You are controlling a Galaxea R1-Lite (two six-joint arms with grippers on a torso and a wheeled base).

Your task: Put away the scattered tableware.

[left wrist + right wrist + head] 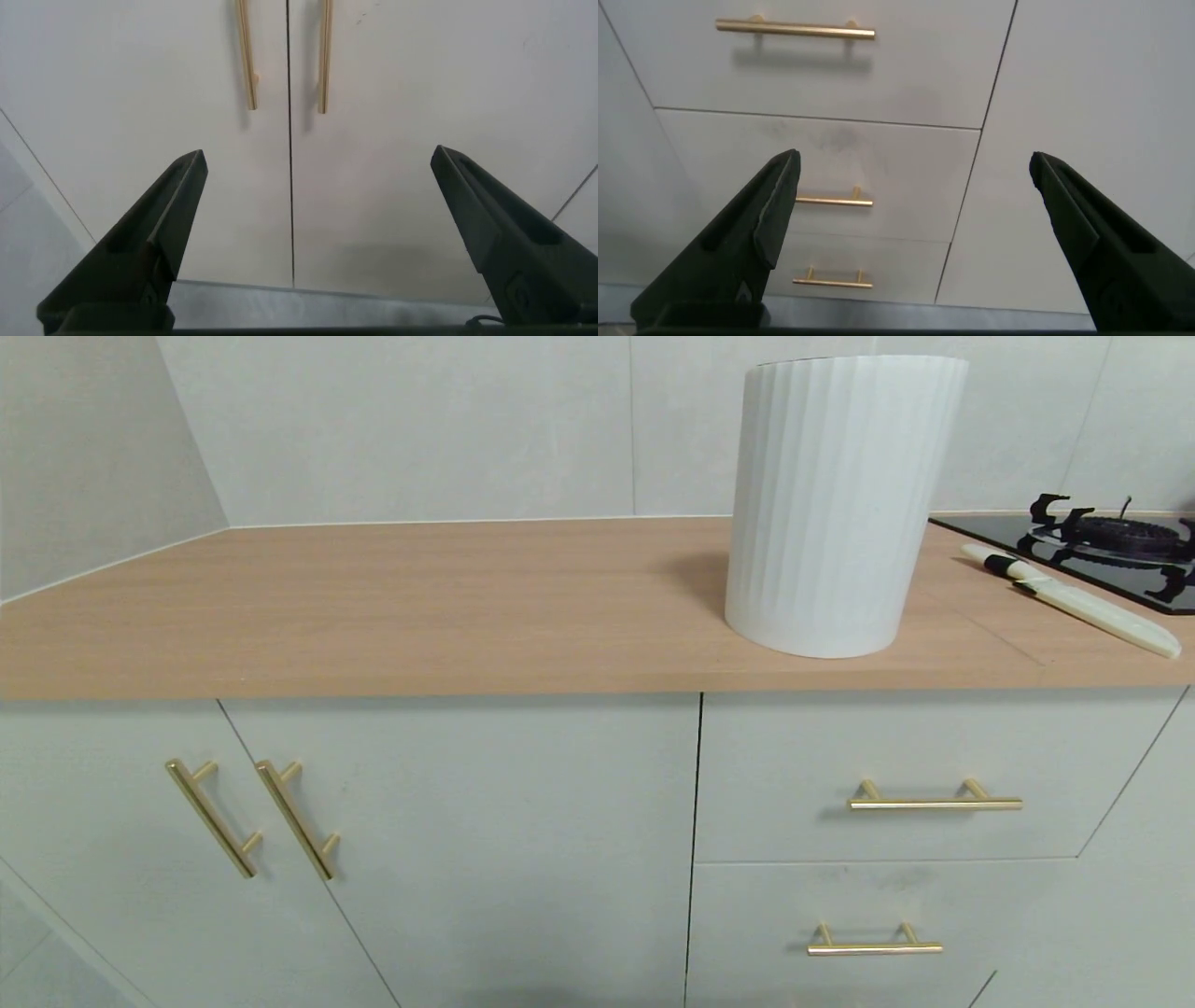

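Wooden countertop along a pale tiled wall, white cabinet fronts below. Cream knife with a black band lies flat near the right end of the countertop, just beside the near edge of the black cooktop. Its shorter end points to the back wall and its long pale part toward the front edge; nothing is holding it. Tall white ribbed container stands on its base toward the centre from the knife, close to it but apart, and near the front edge. Its inside cannot be seen. Under the countertop, below the container, a drawer front with a horizontal gold handle, and a second drawer handle lower down. Toward the left end, two cabinet doors meet at a seam, each with a gold bar handle just beside it. Left gripper: dark fingers spread wide apart with nothing between them, facing that door seam, with the two door handles beyond the fingertips. Right gripper: fingers likewise spread wide apart and unloaded, facing the drawer stack, where three gold handles are seen one below the other. Both grippers are at cabinet-front level, below the countertop and well apart from the knife and the container.
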